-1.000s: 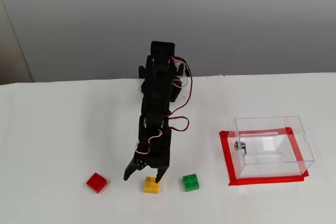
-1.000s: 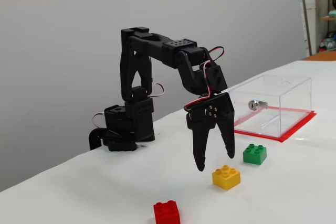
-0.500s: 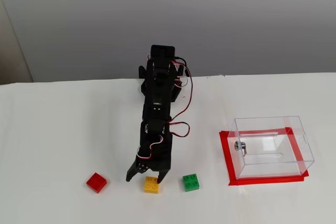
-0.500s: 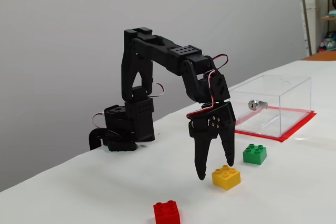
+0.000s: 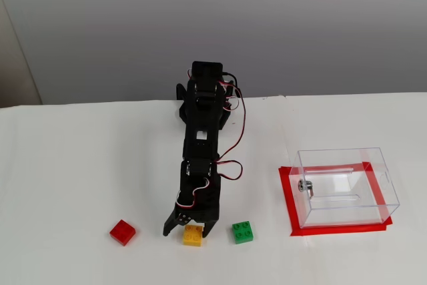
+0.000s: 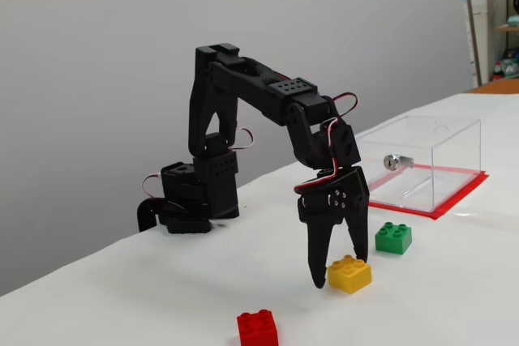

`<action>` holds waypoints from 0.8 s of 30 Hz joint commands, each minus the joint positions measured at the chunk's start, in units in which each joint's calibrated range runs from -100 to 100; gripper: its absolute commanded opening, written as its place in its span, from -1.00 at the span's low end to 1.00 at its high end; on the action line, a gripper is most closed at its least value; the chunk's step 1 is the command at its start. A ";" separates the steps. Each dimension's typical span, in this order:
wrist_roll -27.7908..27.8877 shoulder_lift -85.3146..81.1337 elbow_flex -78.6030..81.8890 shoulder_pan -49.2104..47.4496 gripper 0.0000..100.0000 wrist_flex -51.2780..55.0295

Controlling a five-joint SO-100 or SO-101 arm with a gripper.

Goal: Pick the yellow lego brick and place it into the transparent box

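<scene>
The yellow lego brick lies on the white table, studs up. My gripper points down over it, open, with one finger on each side of the brick and its tips close to the table. I cannot tell whether a finger touches the brick. The transparent box stands open-topped and empty on a red taped square at the right, a small metal fitting on one wall, well apart from the gripper.
A green four-stud brick lies just right of the yellow one, between it and the box. A flat red brick lies to the left. The arm's base stands at the table's back edge.
</scene>
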 commanded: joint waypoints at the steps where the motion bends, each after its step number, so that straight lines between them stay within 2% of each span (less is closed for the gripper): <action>1: -0.22 -0.53 -1.63 -0.50 -0.29 -0.40; 8: -0.22 -0.53 -1.54 -0.36 -0.32 -0.40; 12: 0.15 -0.53 -1.54 -0.21 -0.58 -0.40; 15: -0.11 -0.70 -1.45 -0.13 -0.68 -0.40; 24: -0.11 -1.30 -1.45 -0.13 -0.69 -0.14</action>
